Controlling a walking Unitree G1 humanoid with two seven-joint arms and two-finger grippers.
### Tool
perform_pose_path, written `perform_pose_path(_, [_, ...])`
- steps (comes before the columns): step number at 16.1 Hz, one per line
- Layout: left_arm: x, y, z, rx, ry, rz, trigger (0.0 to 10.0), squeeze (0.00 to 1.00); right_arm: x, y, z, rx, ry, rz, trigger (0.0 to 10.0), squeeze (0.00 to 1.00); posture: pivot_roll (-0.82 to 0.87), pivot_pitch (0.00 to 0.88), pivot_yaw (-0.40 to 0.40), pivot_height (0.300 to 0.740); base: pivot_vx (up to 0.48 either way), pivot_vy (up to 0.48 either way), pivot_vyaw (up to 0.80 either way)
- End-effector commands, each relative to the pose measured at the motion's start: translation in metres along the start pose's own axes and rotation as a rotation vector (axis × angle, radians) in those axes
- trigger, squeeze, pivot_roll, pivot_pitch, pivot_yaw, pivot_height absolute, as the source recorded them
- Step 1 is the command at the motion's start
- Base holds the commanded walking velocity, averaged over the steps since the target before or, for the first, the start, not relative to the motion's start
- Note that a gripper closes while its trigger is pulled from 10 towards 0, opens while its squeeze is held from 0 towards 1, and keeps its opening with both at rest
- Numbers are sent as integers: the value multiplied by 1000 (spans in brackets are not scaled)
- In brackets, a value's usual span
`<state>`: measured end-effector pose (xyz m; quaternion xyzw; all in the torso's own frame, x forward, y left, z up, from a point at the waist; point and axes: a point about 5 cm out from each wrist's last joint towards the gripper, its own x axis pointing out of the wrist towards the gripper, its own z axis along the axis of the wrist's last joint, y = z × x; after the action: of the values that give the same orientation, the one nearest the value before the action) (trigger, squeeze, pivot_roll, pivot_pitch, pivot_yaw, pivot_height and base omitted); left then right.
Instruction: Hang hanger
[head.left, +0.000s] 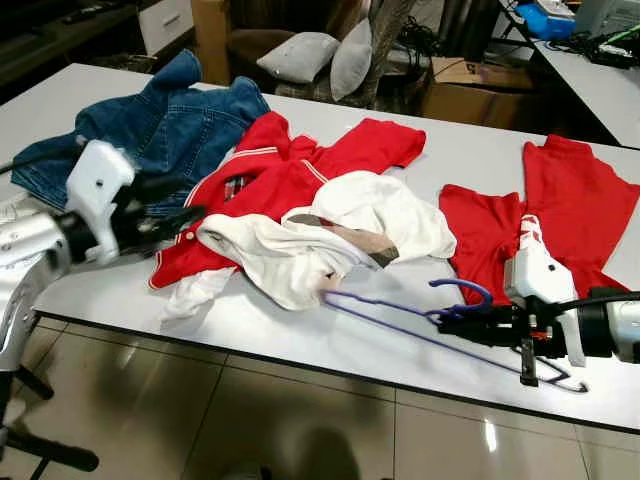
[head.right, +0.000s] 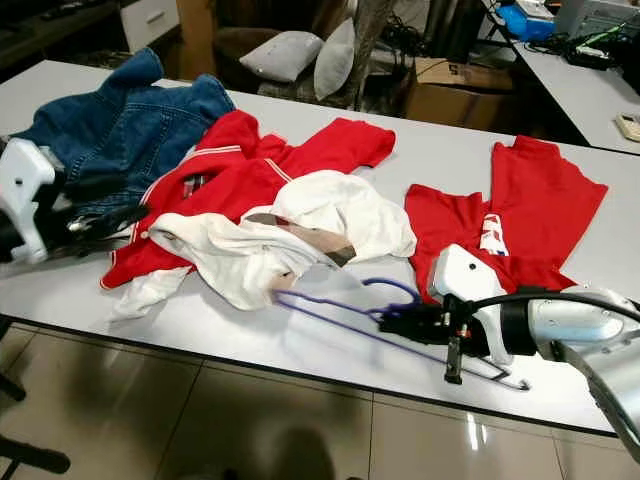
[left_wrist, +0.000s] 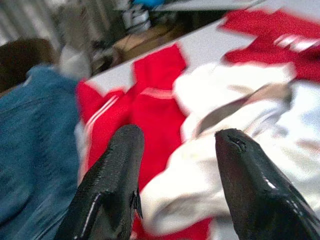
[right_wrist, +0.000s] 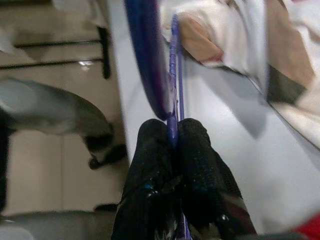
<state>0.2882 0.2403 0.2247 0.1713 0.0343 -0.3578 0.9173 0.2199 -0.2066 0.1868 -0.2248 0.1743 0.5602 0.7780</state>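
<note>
right wrist view: right end effector (right_wrist: 172, 137) clamping purple hanger (right_wrist: 172, 75) near table (right_wrist: 240, 165) edge

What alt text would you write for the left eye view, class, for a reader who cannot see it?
The right gripper pinches a purple hanger above a white table, one end near a white garment. The left gripper, fingers open, hovers over a red shirt; a denim jacket and red trousers lie alongside.
</note>
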Motion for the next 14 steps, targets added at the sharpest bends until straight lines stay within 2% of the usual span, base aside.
perform_pose_path(1, [12, -13, 6, -17, -33, -72, 10000, 1000, -5, 0, 11, -7, -54, 9, 10000, 0, 11, 0, -45, 740, 0, 0, 0])
perform_pose_path(2, [27, -29, 5, -32, -56, -126, 10000, 1000, -7, -1, 16, -12, -83, -6, 10000, 0, 8, 0, -39, 740, 0, 0, 0])
perform_pose_path(3, [43, -49, 2, -41, -59, -205, 10000, 608, -10, -13, 12, -26, -44, -120, 10000, 0, 7, 0, -35, 740, 0, 0, 0])
perform_pose_path(4, [53, -63, -3, -34, -35, -256, 10000, 0, -15, -19, 7, -24, -3, -177, 10000, 0, 7, 0, -20, 740, 0, 0, 0])
perform_pose_path(5, [56, -67, -7, -12, -8, -265, 10000, 0, -19, -14, 7, -16, -10, -143, 10000, 0, 4, 0, -14, 740, 0, 0, 0])
perform_pose_path(7, [60, -60, -16, -1, 20, -198, 10000, 0, -26, 5, 12, 13, -31, -37, 10000, 0, -9, 0, -1, 740, 0, 0, 0])
perform_pose_path(8, [61, -60, -19, -7, 32, -199, 10000, 0, -28, 8, 9, 19, 4, -34, 10000, 0, -20, 0, 3, 740, 0, 0, 0])
perform_pose_path(10, [68, -70, -33, 48, 103, -233, 10000, 0, -36, 8, -10, 7, 185, -65, 10000, 0, -33, 0, 10, 740, 0, 0, 0])
perform_pose_path(11, [73, -73, -37, 66, 118, -221, 10000, 0, -38, 10, -11, 3, 198, -60, 10000, 0, -33, 0, 12, 740, 0, 0, 0])
perform_pose_path(14, [90, -88, -36, 42, 70, -249, 10000, 0, -38, 16, -7, 22, 155, -31, 10000, 0, -27, 0, 10, 740, 0, 0, 0])
